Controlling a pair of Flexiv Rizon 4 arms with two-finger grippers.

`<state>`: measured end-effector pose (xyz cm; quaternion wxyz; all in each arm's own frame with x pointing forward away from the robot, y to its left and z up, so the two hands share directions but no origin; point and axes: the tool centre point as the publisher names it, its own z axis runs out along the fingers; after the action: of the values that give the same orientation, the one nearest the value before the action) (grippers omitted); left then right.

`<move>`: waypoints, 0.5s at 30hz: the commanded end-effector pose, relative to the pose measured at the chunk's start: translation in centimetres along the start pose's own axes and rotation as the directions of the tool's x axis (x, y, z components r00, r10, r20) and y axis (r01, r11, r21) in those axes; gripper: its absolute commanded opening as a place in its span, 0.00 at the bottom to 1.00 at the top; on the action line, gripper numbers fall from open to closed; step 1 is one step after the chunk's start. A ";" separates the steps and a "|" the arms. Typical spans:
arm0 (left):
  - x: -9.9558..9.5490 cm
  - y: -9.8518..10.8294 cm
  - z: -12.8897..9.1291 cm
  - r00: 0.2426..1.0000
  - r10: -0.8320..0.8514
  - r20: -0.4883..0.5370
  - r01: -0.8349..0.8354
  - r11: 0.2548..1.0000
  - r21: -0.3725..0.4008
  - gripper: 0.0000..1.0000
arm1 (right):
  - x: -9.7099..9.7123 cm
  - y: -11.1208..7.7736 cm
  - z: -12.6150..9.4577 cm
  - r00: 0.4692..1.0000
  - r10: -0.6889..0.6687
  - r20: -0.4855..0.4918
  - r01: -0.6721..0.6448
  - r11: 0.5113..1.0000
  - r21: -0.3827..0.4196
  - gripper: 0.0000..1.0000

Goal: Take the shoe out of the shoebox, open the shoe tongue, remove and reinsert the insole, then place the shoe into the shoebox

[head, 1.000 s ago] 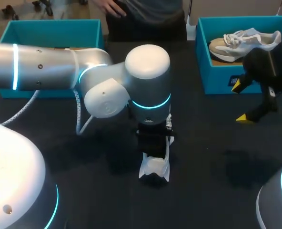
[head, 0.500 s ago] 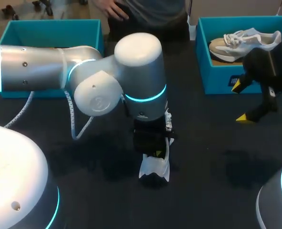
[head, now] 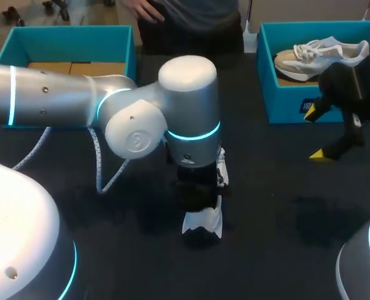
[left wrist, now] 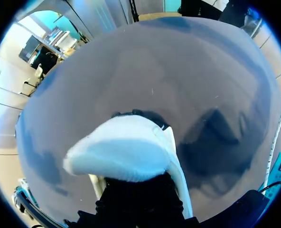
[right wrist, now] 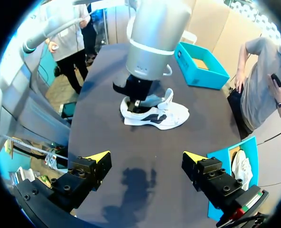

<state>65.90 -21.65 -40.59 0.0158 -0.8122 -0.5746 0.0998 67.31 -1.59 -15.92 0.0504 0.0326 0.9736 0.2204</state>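
Left arm (head: 188, 119) has shifted slightly over the sneaker (right wrist: 162, 116) — unboxed, insole steps seemingly pending; left gripper (right wrist: 136, 99) unreadable; right gripper (right wrist: 145, 156) spread wide, empty.

Black surface (head: 279, 250), matte, soft shadows on the bare part; teal box (head: 285, 103) at its far right corner; spare sneaker (head: 319, 53) lies inside it, white and beige, white laces, on brown card.
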 end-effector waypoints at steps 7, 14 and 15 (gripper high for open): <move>0.4 2.0 4.6 0.996 -0.060 -0.068 0.052 0.992 -0.113 0.00 | -0.2 0.1 0.2 1.000 0.001 -0.002 -0.001 1.000 0.004 1.00; 1.5 4.6 4.6 0.990 -0.112 -0.090 0.089 0.969 -0.231 0.00 | -0.2 0.1 0.2 1.000 0.001 -0.002 -0.001 1.000 0.004 1.00; 1.6 4.8 4.6 0.989 -0.113 -0.092 0.089 0.968 -0.234 0.00 | -0.2 0.1 0.2 1.000 0.001 -0.002 -0.001 1.000 0.004 1.00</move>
<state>69.14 -22.09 -40.89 -0.0404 -0.7833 -0.6203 -0.0017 67.30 -1.59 -15.92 0.0505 0.0326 0.9736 0.2204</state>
